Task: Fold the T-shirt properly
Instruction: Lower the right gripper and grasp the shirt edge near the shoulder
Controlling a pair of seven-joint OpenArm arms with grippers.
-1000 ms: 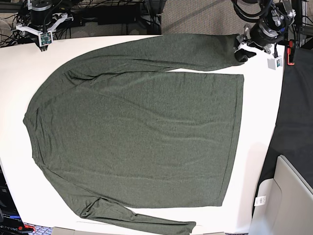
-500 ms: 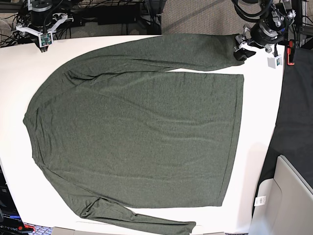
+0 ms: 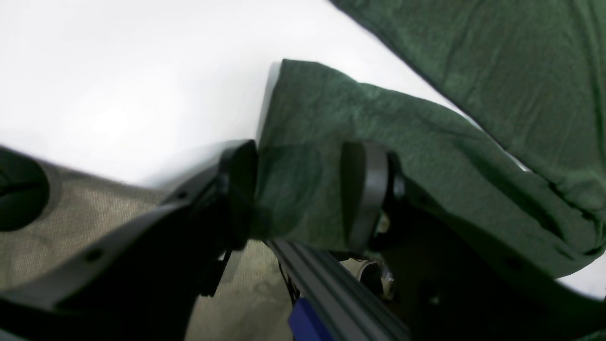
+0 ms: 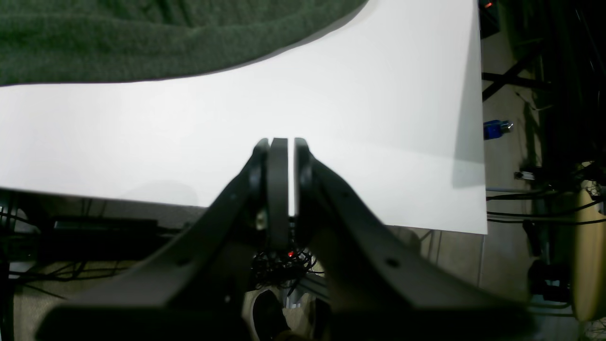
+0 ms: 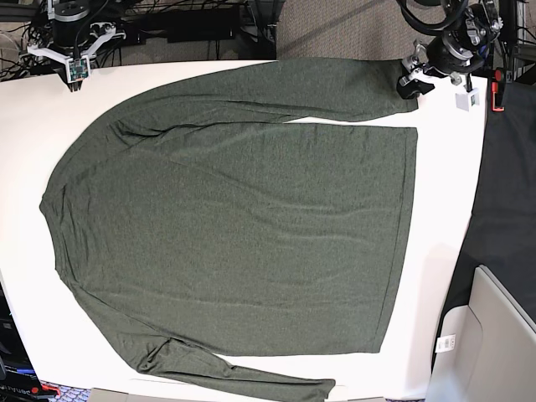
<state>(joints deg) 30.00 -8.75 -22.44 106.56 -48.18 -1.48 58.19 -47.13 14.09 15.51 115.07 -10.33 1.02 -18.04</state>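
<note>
The dark olive-green T-shirt [image 5: 234, 226] lies spread flat on the white table [image 5: 444, 209], both long sleeves stretched out along its sides. My left gripper [image 5: 410, 84] is at the far sleeve's cuff [image 3: 307, 109] by the table's back right corner. Its jaws stand open, the cuff lying loose between the fingers [image 3: 364, 189]. My right gripper [image 5: 74, 77] hovers at the back left corner. In the right wrist view it [image 4: 282, 142] is shut on nothing, over bare table [image 4: 284, 94], apart from the shirt's edge [image 4: 142, 38].
A black surface [image 5: 511, 193] borders the table's right edge, with a grey bin [image 5: 494, 335] at the lower right. Cables and stands crowd the floor behind the table's back edge. The near sleeve's cuff [image 5: 322, 387] reaches the front edge.
The left gripper's jaws have spread apart at the cuff, and the gripper has drifted slightly toward the back edge. The shirt and the right arm have not moved.
</note>
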